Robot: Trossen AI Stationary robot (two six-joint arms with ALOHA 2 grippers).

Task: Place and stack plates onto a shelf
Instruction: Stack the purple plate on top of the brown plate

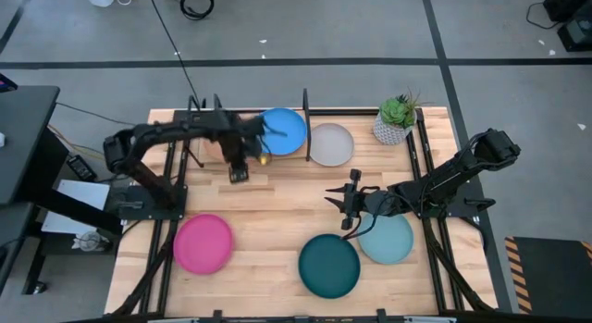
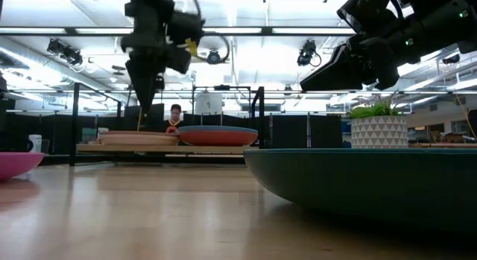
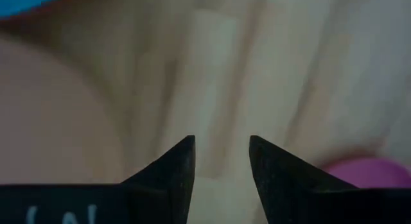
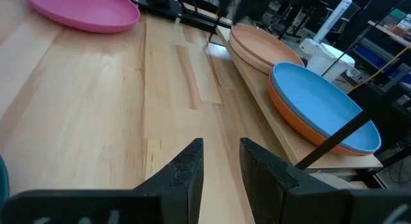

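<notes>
Shelf [image 1: 363, 163] at far table edge, partly loaded: blue plate [image 1: 285, 130] stacked on rust-orange plate [image 4: 302, 124]; peach plate [image 4: 264, 47] beside it; grey plate [image 1: 330, 143] at other side, off the shelf. Stacks already begun there.

Pink plate [image 1: 203, 242], dark teal plate [image 1: 328, 265], light blue plate, grey plate on tabletop, not yet shelved.

Left gripper [image 1: 239, 166] near shelf front, fingers slightly apart, nothing held. Right gripper [image 1: 344, 204] above bare table near light blue plate, narrow gap, empty.

Judged roughly half done; four plates left.

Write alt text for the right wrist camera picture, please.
The right pincer hangs open and empty over the wooden table. Ahead, the shelf holds a blue plate stacked on a rust-orange plate, beside a peach plate; a pink plate lies on the table.
</notes>
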